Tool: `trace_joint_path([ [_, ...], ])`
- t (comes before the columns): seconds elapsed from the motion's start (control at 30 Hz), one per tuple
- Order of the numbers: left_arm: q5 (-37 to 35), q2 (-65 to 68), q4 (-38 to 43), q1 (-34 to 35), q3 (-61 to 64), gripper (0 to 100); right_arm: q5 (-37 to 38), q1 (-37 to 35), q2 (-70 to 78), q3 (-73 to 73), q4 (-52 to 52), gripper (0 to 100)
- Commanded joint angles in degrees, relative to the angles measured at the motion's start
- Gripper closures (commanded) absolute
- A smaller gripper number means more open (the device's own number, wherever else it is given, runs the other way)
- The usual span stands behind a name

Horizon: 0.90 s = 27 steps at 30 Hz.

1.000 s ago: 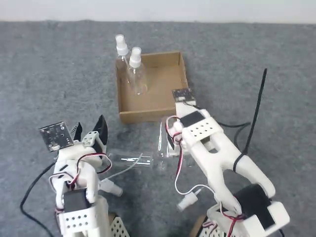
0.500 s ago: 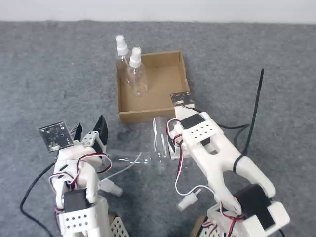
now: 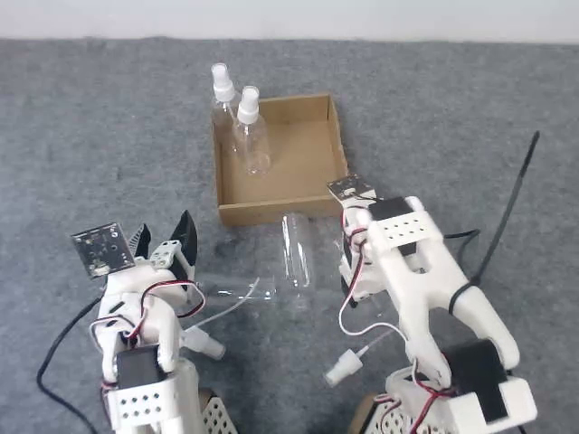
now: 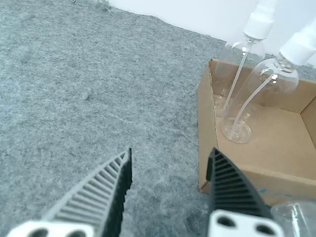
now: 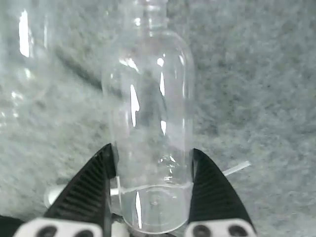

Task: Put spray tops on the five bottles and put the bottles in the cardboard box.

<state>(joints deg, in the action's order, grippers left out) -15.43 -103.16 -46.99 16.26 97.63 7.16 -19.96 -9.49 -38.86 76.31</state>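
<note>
My right end effector (image 5: 151, 149) is at a clear bottle (image 5: 148, 89) near its base, just in front of the cardboard box (image 3: 271, 212) on the table (image 3: 90, 117). My left end effector (image 4: 171, 150) is wide open and holds nothing.

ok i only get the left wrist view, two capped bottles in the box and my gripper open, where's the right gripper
Observer: The right gripper is at a clear bottle with no top. The bottle lies on its side by the near wall of the box. I cannot tell whether the gripper has hold of it.
Operator: any tops lying loose
Observer: Two. One spray top lies close to the left arm, another close to the right arm.
</note>
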Motion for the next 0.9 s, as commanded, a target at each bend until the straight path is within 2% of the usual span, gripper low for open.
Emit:
trace_joint_path([
  [0.0, -0.62, -1.23, 0.18, 0.09, -1.01, 77, 4.31, 1.63, -3.03, 1.32, 1.27, 85.9],
  [0.13, -0.62, -1.23, 0.18, 0.09, -1.01, 77, 4.31, -0.22, -2.86, 2.29, 1.27, 79.2],
  [0.5, -0.62, -1.23, 0.18, 0.09, -1.01, 77, 4.57, -1.98, -2.07, 6.95, -2.51, 78.9],
  [0.87, -0.62, -1.23, 0.18, 0.09, -1.01, 77, 4.66, -1.8, 5.58, 7.3, -8.4, 79.3],
])
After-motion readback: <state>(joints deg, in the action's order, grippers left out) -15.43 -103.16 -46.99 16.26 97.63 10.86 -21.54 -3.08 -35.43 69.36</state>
